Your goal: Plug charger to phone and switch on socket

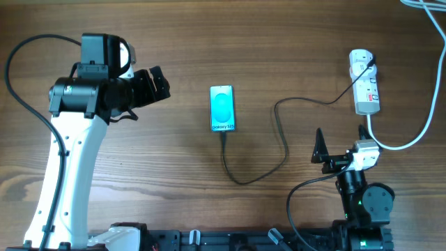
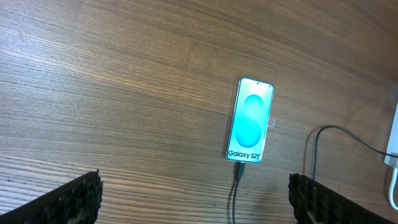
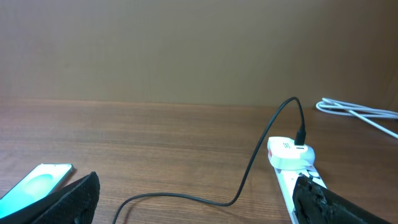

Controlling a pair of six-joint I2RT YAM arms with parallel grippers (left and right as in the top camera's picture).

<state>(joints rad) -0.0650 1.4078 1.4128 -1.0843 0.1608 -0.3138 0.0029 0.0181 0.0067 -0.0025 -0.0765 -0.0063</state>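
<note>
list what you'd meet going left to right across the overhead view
left claw → phone → right claw → socket

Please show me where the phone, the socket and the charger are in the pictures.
phone (image 1: 222, 108), overhead view, middle of its cyan screen.
socket (image 1: 367, 94), overhead view, middle of its white body.
charger (image 2: 239, 170), left wrist view, connector tip at the phone.
</note>
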